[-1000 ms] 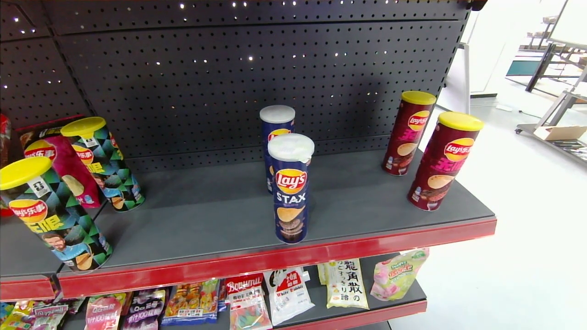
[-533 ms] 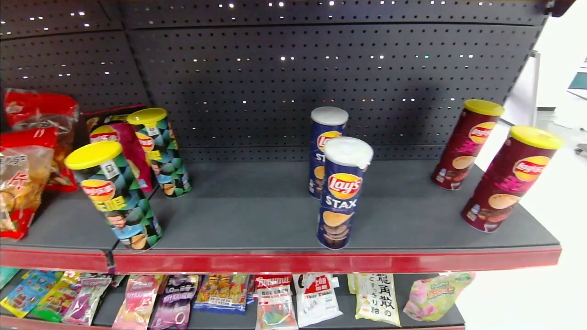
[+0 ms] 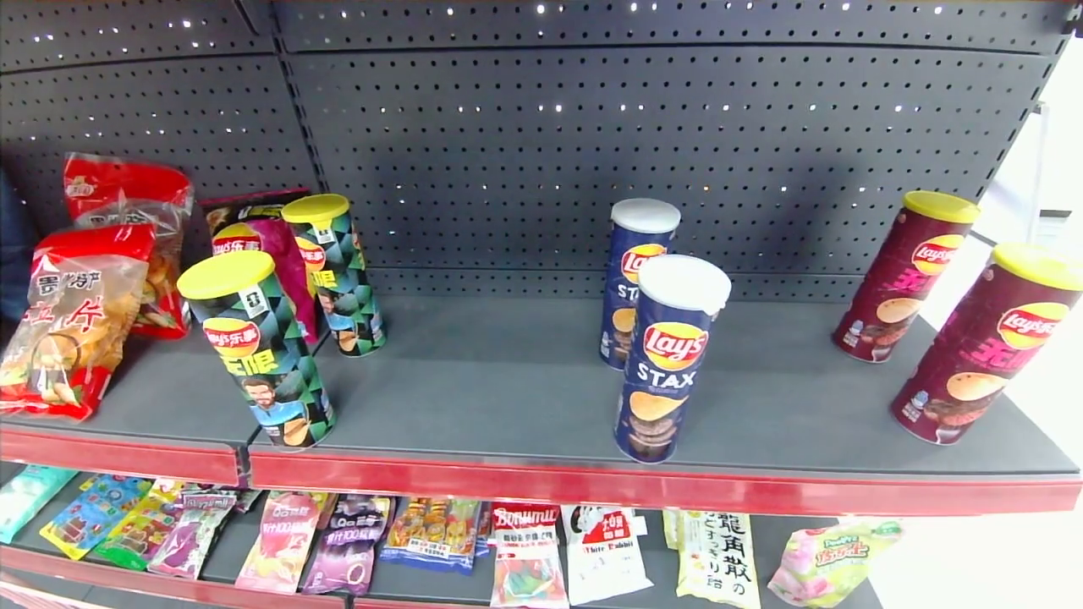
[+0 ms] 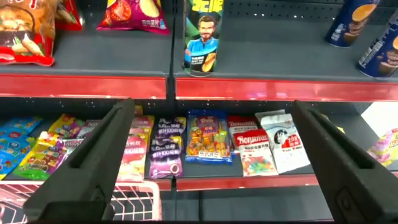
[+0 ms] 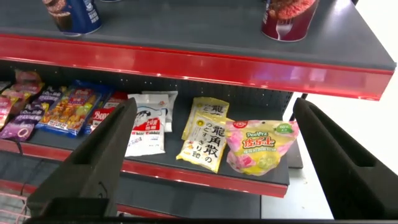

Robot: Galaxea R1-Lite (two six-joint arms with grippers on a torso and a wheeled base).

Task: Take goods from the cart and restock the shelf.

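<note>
Head view. Shelf [image 3: 508,381], upper deck: green cans [image 3: 254,351] at left, blue cans [image 3: 668,372] mid, maroon cans [image 3: 986,347] at right, each a pair, one behind the other, all upright. Chip bags [image 3: 68,330] at far left. Bare deck between the groups. Packets [image 3: 525,550] laid out on the lower deck.

Left wrist view. Left tool [image 4: 212,109]: spread wide, holding nothing, touching nothing; set before the lower deck's packets. Cart [image 4: 134,202]: wire-mesh corner with pink rim, low, near one finger; contents hidden.

Right wrist view. Right tool [image 5: 216,106]: spread wide, empty, in contact with nothing; facing the lower deck, yellow packets [image 5: 208,134] and a pink-green packet [image 5: 261,146] seen through the gap.

Step, as judged: fetching stage, no item yet in hand. Next move calls for lowering one tool into the cart, closing on a single item, then carrying it up to a bare stretch of deck without knocking the standing cans.
</note>
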